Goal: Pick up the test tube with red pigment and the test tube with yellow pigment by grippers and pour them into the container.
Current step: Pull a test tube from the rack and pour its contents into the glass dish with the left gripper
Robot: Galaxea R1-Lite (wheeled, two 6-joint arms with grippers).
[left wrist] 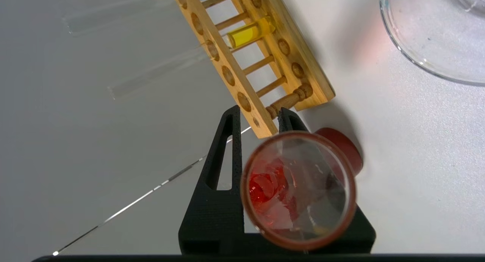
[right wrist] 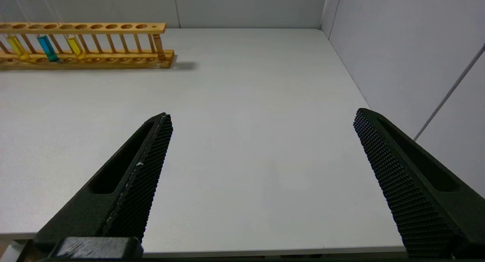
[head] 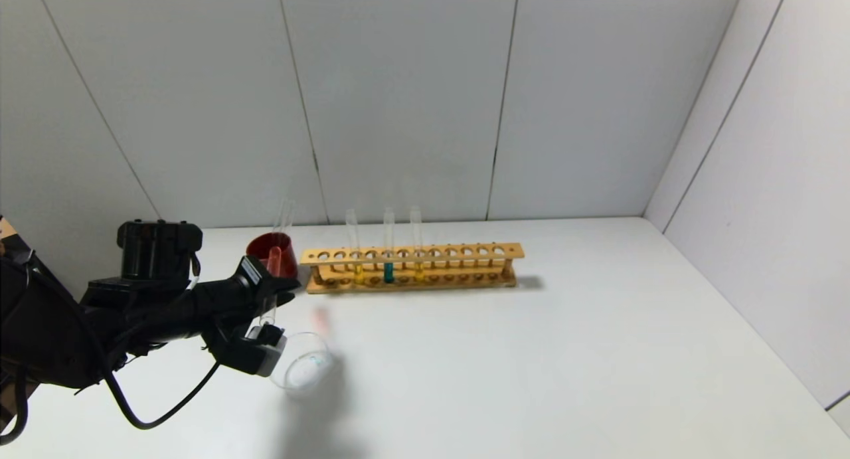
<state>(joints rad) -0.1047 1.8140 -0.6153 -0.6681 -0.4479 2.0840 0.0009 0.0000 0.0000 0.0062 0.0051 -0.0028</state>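
My left gripper (head: 272, 309) is shut on the test tube with red pigment (head: 273, 263), held tilted above the table, just left of the clear glass container (head: 304, 371). In the left wrist view I look into the tube's mouth (left wrist: 299, 190), with red liquid at its far end, between the gripper's (left wrist: 260, 110) black fingers; the container's rim (left wrist: 394, 46) shows beyond. Two tubes with yellow liquid (head: 358, 273) (head: 418, 271) stand in the wooden rack (head: 412, 254), either side of a teal one (head: 388, 272). My right gripper (right wrist: 262, 114) is open and empty over the table's front right.
A dark red cup (head: 262, 246) stands left of the rack, just behind the held tube; it also shows in the left wrist view (left wrist: 343, 144). Grey wall panels close the back and right of the white table (head: 564, 353). The rack shows far off in the right wrist view (right wrist: 87, 61).
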